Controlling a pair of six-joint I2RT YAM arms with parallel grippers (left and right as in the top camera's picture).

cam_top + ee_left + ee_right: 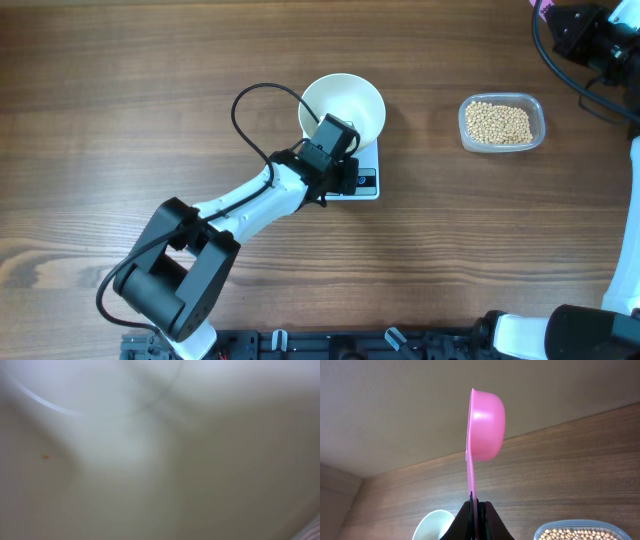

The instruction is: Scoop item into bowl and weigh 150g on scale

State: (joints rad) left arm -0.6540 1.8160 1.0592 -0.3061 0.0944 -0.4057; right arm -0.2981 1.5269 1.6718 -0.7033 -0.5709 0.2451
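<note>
As right hand grips scoop, beans nearby

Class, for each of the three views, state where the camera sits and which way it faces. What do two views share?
Overhead: above the table, looking straight down at bowl, scale, tub of beans; left arm and right arm show.
Left wrist: close against something white, too blurred to tell; nothing of the arm discernible.
Right wrist: behind the right gripper, shut on a pink scoop, facing across the table toward a wall.
Shared: overhead and right wrist both show bowl and tub.
</note>
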